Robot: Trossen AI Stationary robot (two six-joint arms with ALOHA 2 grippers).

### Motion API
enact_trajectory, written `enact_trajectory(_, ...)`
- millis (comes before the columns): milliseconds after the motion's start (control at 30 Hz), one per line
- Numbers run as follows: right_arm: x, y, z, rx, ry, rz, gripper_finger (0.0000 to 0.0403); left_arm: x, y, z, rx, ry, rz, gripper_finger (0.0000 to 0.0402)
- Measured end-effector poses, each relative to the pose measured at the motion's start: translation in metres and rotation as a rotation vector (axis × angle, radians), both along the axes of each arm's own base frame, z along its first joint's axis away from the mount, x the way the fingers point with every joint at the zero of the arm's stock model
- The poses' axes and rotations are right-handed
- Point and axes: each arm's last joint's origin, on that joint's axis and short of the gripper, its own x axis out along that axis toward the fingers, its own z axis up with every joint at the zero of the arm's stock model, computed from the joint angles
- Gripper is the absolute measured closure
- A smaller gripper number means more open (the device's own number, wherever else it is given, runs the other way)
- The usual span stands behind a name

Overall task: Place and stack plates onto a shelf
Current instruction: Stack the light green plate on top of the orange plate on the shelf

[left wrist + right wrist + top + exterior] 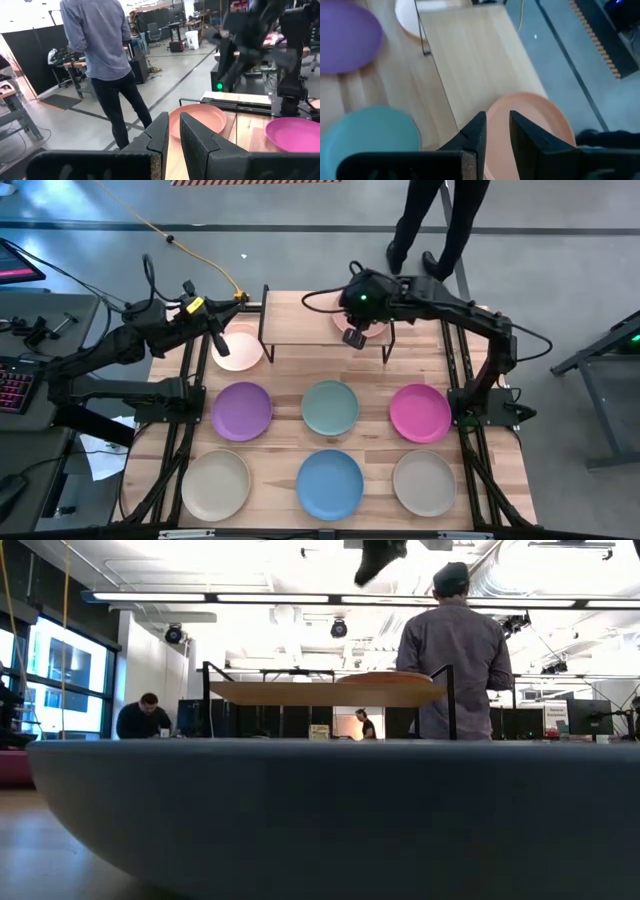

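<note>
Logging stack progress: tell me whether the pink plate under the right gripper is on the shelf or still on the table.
On the shelf. The pink plate lies flat on the shelf top's right end, with the right gripper above its edge; the low view shows it raised on the rack.

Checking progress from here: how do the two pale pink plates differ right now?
One pink plate lies on the shelf, at its right end; the other pink plate lies on the table left of the shelf. The right gripper hovers over the shelf plate; the left gripper is high above the table. Both are round, shallow and upright.
</note>
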Motion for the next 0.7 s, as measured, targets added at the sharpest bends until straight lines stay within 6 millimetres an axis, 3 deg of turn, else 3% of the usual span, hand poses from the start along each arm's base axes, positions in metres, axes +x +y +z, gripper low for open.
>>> enact_trajectory(167, -0.010, 0.011, 0.024, -0.033, -0.050, -0.036, 0.0338, 0.008, 0.001, -0.003, -0.010, 0.027, -0.041, 0.0363)
enact_trajectory(367, -0.020, 0.020, 0.033, -0.019, -0.043, -0.075, 0.0338, 0.029, 0.002, -0.013, -0.087, 0.074, -0.178, 0.0332)
enact_trajectory(700, -0.026, 0.037, 0.027, 0.068, 0.003, -0.132, 0.0338, 0.085, 0.010, -0.052, -0.558, 0.110, -0.170, 0.0289)
